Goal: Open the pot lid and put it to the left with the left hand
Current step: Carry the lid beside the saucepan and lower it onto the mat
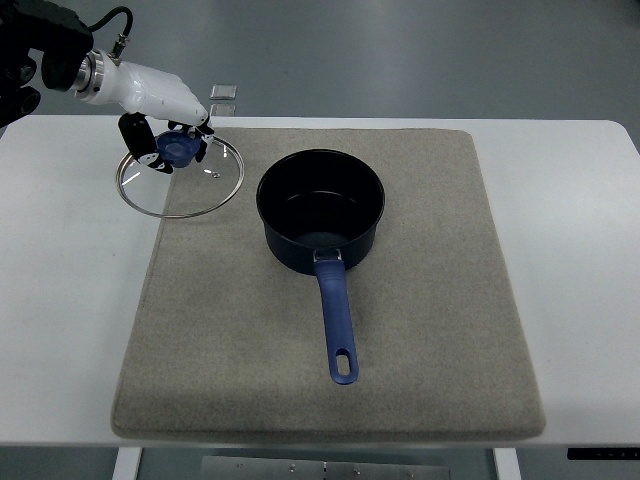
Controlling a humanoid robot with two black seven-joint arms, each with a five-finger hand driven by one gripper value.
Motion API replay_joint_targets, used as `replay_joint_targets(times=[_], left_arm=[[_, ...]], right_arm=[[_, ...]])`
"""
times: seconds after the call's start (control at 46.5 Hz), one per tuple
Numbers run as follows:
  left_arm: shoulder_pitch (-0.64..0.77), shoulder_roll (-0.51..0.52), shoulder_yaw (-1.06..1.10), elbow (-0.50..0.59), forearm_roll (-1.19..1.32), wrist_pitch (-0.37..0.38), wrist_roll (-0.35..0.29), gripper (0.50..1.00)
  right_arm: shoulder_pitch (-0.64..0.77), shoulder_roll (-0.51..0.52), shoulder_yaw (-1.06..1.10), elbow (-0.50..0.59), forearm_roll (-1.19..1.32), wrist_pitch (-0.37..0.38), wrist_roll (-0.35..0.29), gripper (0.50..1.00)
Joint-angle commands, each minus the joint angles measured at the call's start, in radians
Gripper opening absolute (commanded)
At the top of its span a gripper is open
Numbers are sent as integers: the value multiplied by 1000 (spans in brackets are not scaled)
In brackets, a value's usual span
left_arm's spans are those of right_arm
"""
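left hand [168,140] grips the blue knob of glass lid [190,190], lid off the pot [321,209] & held up left of it, half over mat [420,330], half over white counter [60,300]. pot sits open mid-mat, handle away from the arm.

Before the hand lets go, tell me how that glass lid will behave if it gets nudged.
The glass lid looks rigid and probably fragile, being clear glass in a thin metal rim. It hangs from the left hand over the grey mat's edge, so it may rock or swing. The left hand is at its blue knob, likely the only secure grip.
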Motion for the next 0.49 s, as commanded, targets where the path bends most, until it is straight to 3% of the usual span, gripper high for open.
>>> replay_joint_targets(times=[0.0,0.473], left_arm=[[25,-8,0,0,0,2,0,500],[100,-28,-11,19,-12,68,0,500]], right_arm=[[1,0,1,0,0,0,0,917],[-1,0,1,0,0,0,0,917]])
